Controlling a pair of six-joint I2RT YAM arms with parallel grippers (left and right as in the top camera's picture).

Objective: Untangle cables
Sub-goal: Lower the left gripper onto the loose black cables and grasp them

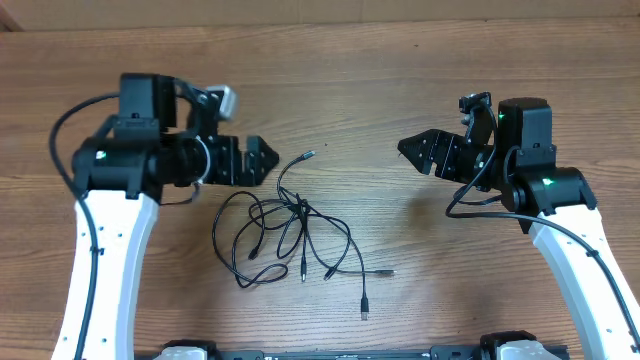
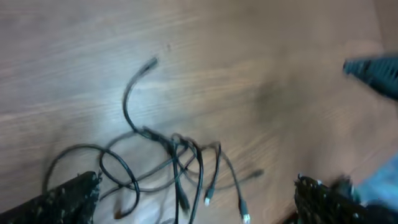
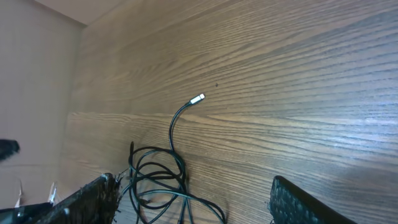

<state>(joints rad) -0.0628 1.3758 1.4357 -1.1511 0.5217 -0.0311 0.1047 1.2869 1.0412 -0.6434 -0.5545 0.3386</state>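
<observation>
Where overhead alone shows whole cables [image 1: 297, 215], left end effector [image 1: 266, 160], right end effector [image 1: 410, 155] open

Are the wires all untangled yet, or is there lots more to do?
Lots more. Done: only a few ends poke out free, like the silver-tipped plug. In hand: nothing, because the left gripper and right gripper are both open and empty, off to each side of the cables. Left: the cords cross in one knotted pile, so every one needs pulling apart.
</observation>
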